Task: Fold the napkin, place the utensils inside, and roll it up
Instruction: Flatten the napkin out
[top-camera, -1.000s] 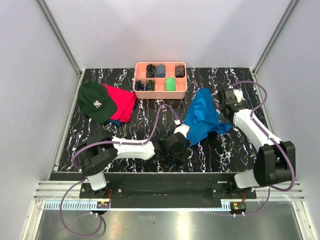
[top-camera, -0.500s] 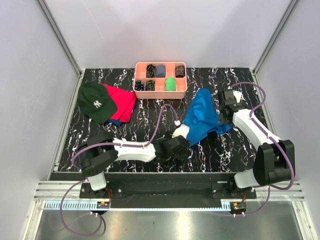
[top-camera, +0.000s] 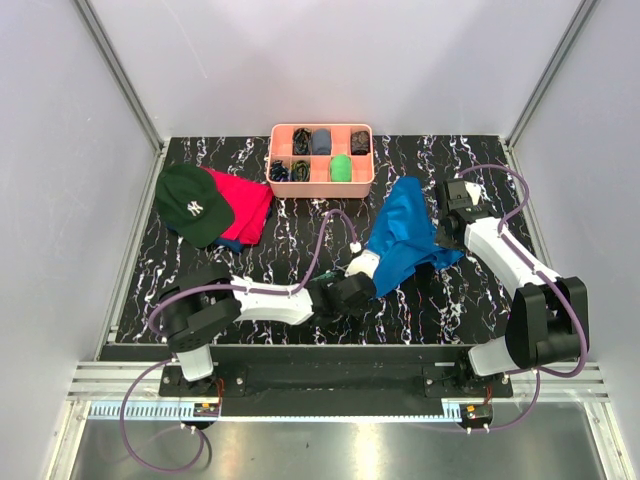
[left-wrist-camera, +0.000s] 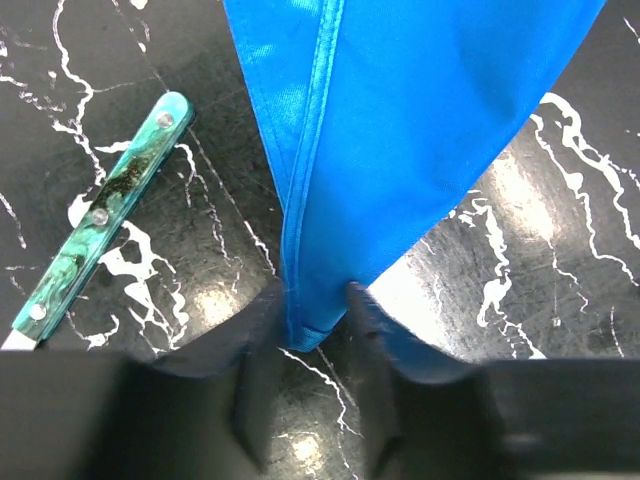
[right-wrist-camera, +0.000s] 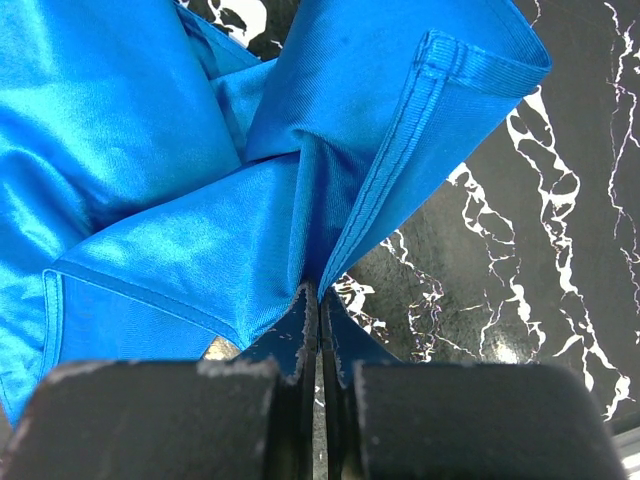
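The blue napkin (top-camera: 405, 235) hangs bunched between both arms over the black marbled table (top-camera: 300, 240). My right gripper (top-camera: 441, 240) is shut on the napkin's (right-wrist-camera: 150, 150) gathered edge, its jaws (right-wrist-camera: 318, 295) pressed together with cloth pinched in them. My left gripper (top-camera: 372, 289) is at the napkin's low near corner. In the left wrist view that hemmed corner (left-wrist-camera: 312, 322) sits between the fingers (left-wrist-camera: 262, 330), which stand partly closed with table showing between them below the cloth. One teal-green utensil (left-wrist-camera: 100, 215) lies on the table left of this corner.
A pink tray (top-camera: 272, 150) with several compartments of small items stands at the back centre. At the left lie a dark green cap (top-camera: 190, 205) and a red cloth (top-camera: 250, 200). Grey walls close in the table's sides and back.
My left gripper's jaws have narrowed around the napkin's low corner and the wrist has crept slightly toward it. The right arm and the napkin's upper part have stayed put.
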